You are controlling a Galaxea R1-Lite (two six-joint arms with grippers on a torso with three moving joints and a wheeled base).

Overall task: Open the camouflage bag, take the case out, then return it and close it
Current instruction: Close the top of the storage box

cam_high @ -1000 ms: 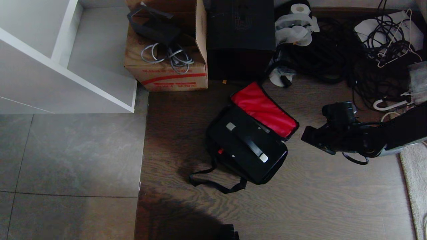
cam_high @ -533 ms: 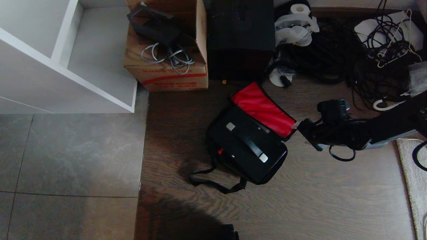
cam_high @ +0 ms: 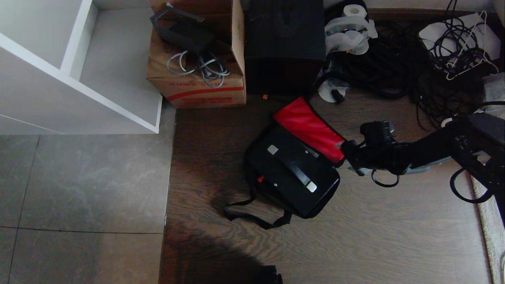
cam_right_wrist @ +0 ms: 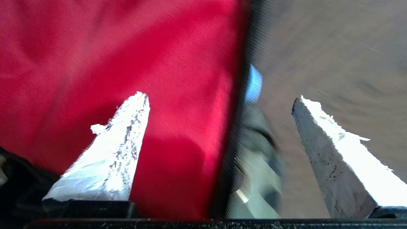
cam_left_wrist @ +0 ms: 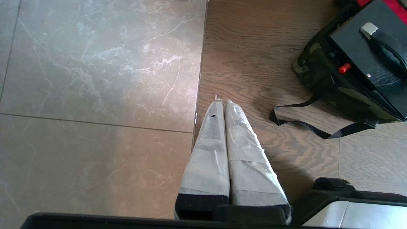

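The camouflage bag [cam_high: 292,173] is seen lying open on the wooden floor [cam_high: 375,236], in front of the brown carton [cam_high: 197,85] and the tall black box [cam_high: 285,47], with its red-lined lid [cam_high: 309,128] folded back toward that box. The case [cam_high: 294,169] is seated inside the bag, handle uppermost, so the closing of the lid is judged to be the step in hand. The right end effector [cam_high: 342,150] is held at the lid's far edge from the carton, its taped fingers [cam_right_wrist: 127,127] spread wide; in the right wrist view one finger is seen over the red lining and the other beyond the black rim, so the edge is straddled but not yet pinched. To do this well, the rim should be taken deep between the fingers before they are pressed together, and the lid should then be swung in an arc over the case rather than dragged, so that the bag is not pulled across the floor; the handle should be cleared on the way. The left end effector [cam_left_wrist: 222,105] is parked over the floor, on the side of the bag's strap [cam_high: 252,217], its fingers pressed together on nothing. Counted: one bag, one case, one carton, one tall black box, two end effectors.
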